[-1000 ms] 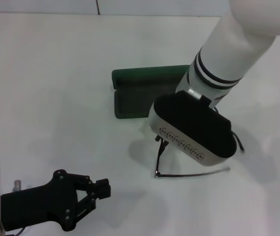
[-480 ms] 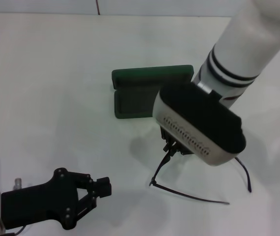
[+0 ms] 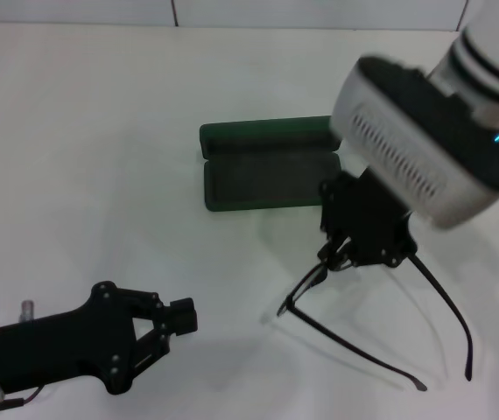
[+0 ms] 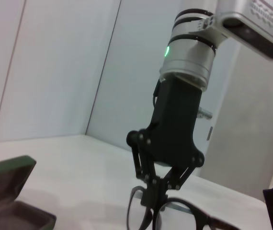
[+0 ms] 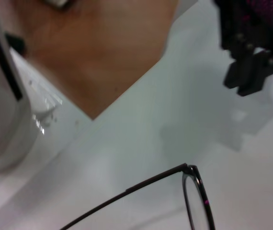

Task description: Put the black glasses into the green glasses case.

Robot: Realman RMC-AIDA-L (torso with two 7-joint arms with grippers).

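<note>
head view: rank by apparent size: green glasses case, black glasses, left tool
1. Green glasses case, lying open on the table: a large solid area.
2. Black glasses, held up by the right tool: a similar span with temples spread, so unsure against the case.
3. Left tool: about as large as the case, so unsure too, and nearest the camera.

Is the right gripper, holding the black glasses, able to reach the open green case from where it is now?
Probably yes. The right gripper holds the black glasses lifted, beside the green glasses case, which lies open with nothing between. The left gripper hangs well aside.
</note>
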